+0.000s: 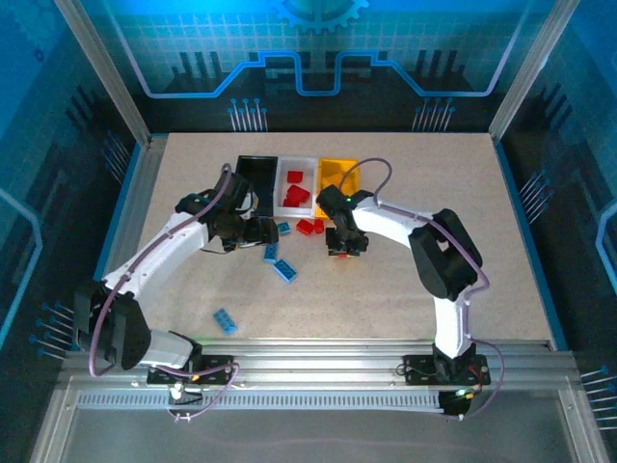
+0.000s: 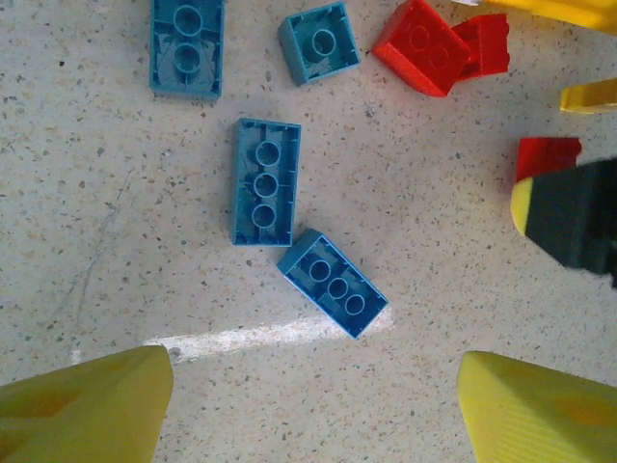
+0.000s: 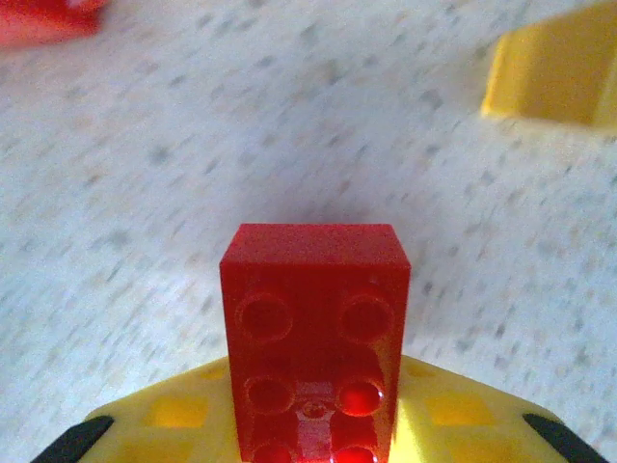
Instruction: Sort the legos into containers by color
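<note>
My right gripper (image 1: 345,245) hangs just in front of the yellow bin (image 1: 337,177), shut on a red lego (image 3: 313,318) that stands up between its yellow fingers above the table. The containers sit in a row at the back: a black bin (image 1: 256,177), a white bin (image 1: 309,163) holding red legos, then the yellow one. My left gripper (image 2: 313,405) is open over bare tabletop, with two blue legos (image 2: 265,181) (image 2: 334,283) lying studs-down just beyond its fingertips. Two more blue legos (image 2: 187,45) (image 2: 319,41) and a pair of red ones (image 2: 424,46) lie farther off.
A lone blue lego (image 1: 226,321) rests near the front left of the table. Red legos (image 1: 310,228) lie between the two grippers. A yellow piece (image 3: 554,72) sits ahead and right of the right gripper. Dark walls with blue patterns enclose the table.
</note>
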Motion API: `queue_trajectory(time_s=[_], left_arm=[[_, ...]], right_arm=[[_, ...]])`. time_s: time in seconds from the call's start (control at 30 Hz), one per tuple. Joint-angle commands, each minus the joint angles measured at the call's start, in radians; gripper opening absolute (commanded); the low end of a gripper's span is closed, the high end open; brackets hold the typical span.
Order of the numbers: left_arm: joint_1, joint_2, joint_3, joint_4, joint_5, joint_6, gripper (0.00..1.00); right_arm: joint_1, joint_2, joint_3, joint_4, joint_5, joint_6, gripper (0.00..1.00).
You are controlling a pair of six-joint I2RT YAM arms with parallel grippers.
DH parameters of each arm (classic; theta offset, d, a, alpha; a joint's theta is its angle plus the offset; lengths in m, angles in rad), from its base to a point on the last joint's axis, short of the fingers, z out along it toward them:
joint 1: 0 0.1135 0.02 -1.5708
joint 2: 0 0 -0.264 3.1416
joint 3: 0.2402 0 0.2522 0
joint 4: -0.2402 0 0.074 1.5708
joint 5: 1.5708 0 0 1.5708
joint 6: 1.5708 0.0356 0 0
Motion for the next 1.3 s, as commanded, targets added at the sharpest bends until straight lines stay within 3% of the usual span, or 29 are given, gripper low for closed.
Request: queue_trajectory(time_s=[0.0, 0.5, 0.97, 1.27], left_arm=[[0.003, 0.001, -0.015, 0.013, 0.030, -0.008, 0.79], [0.003, 0.018, -0.014, -0.034, 0.025, -0.028, 0.79], [0.003, 0.000, -0.088, 0.061, 0.069, -0.152, 0.79], [-0.003, -0.014, -0.099, 0.070, 0.024, -0.210, 0.80]], right_arm=[[0.027, -0.094, 0.012, 0.019, -0.061, -0.041, 0.33], [-0.018, 0.163, 0.493, 0.022, -0.241, -0.114, 0.33], [-0.081, 0.308, 0.687, 0.069, -0.331, -0.139, 0.32], [-0.145, 0.409, 0.885, -0.049, -0.376, -0.159, 0.32]])
